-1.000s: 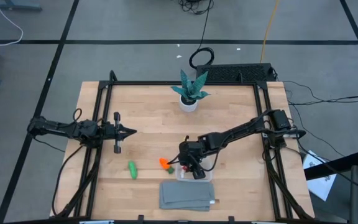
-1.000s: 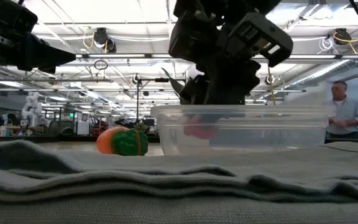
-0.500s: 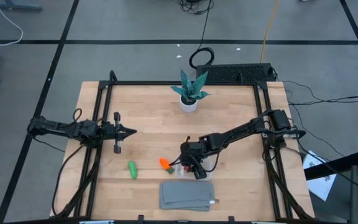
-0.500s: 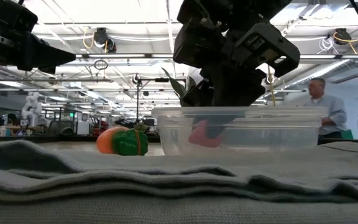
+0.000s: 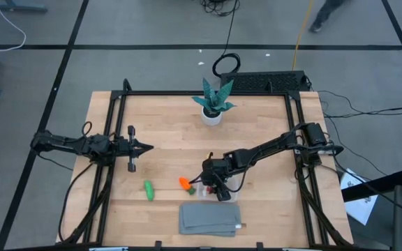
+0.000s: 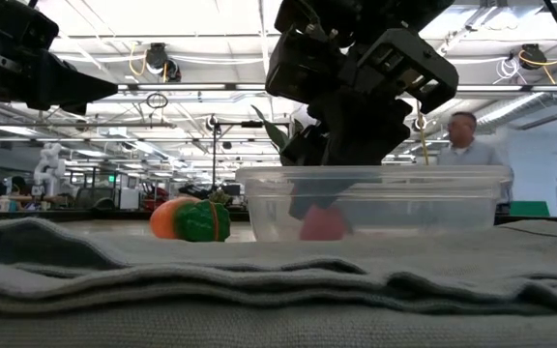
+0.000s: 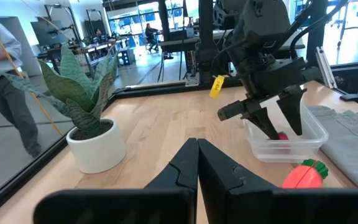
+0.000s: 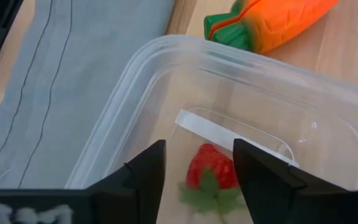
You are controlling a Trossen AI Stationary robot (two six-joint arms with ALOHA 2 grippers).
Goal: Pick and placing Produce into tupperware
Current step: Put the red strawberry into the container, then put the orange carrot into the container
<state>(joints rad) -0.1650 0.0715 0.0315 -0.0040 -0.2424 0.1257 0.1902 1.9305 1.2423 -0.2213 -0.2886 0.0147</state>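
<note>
Right tool [image 8: 194,171] stands inside the clear tupperware [image 8: 135,93], fingers parted with the strawberry [image 8: 213,168] lying released on its floor between them; judged next: withdraw upward, then fetch the carrot [image 8: 278,18] just beside.

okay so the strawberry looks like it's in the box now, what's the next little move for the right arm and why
Probably lift the right claw straight up out of the tupperware. Its fingers stand open on either side of the strawberry, which lies on the box floor, so that piece looks delivered. The carrot lies just outside the box and the green piece farther off.
</note>
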